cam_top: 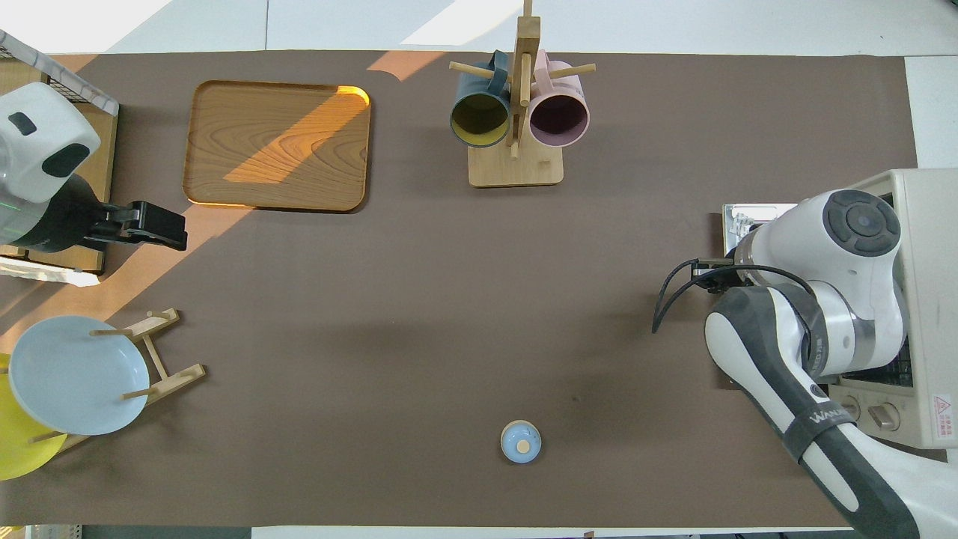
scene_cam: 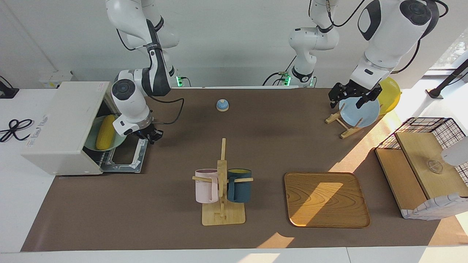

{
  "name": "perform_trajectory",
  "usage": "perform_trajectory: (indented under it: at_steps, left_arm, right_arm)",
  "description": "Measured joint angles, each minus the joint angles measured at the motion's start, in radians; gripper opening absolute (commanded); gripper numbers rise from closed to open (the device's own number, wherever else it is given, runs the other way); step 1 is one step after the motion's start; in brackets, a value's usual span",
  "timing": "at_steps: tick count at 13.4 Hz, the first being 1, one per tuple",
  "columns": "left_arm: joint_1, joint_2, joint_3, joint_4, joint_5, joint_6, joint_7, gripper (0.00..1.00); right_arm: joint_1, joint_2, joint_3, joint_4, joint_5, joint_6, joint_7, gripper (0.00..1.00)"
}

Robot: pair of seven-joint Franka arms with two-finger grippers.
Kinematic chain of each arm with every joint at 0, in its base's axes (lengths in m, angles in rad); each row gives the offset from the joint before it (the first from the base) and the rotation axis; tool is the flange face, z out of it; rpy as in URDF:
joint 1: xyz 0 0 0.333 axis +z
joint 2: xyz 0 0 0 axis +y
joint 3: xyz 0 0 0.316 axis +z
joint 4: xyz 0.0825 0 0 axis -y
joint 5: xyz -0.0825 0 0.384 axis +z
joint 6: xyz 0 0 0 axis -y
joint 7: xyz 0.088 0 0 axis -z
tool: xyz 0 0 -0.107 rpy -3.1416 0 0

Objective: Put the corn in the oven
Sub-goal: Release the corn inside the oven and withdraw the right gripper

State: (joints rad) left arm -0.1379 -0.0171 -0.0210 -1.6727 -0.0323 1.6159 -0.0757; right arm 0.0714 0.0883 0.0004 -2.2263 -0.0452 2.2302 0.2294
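Observation:
The yellow corn [scene_cam: 106,132] lies on a pale green plate [scene_cam: 92,136] inside the off-white oven [scene_cam: 62,124] at the right arm's end of the table. The oven's door [scene_cam: 126,157] is dropped open. My right gripper [scene_cam: 150,136] hangs just over the open door, in front of the oven's mouth, apart from the corn. In the overhead view the right arm covers the oven's [cam_top: 924,224] mouth and hides the corn. My left gripper [scene_cam: 348,99] is open and empty over the table beside the plate rack [scene_cam: 342,124]; it also shows in the overhead view [cam_top: 161,226].
A mug rack [scene_cam: 222,215] with a pink mug [scene_cam: 206,186] and a dark blue mug [scene_cam: 239,186] stands mid-table. Beside it lies a wooden tray [scene_cam: 325,199]. A small blue bell [scene_cam: 222,105] sits near the robots. A wire basket [scene_cam: 424,168] stands at the left arm's end.

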Motion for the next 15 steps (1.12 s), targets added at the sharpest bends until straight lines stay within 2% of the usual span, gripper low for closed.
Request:
perform_trajectory:
  at_steps: [4,9,11,13,15]
  left_arm:
    - [0.000,0.000,0.000,0.000,0.000,0.000,0.000,1.00]
    - [0.000,0.000,0.000,0.000,0.000,0.000,0.000,1.00]
    - [0.000,0.000,0.000,0.000,0.000,0.000,0.000,1.00]
    - [0.000,0.000,0.000,0.000,0.000,0.000,0.000,1.00]
    - [0.000,0.000,0.000,0.000,0.000,0.000,0.000,1.00]
  right_arm:
    - [-0.013,0.000,-0.002,-0.050,0.000,0.030,0.000,0.00]
    - [-0.029,0.000,-0.005,-0.050,-0.013,0.023,-0.032,0.00]
    - [-0.023,0.001,0.008,0.007,-0.068,-0.078,-0.041,0.00]
    - [-0.020,-0.002,0.014,0.120,-0.106,-0.232,-0.070,0.00]
    - [-0.048,-0.013,0.005,0.207,-0.112,-0.329,-0.140,0.00]
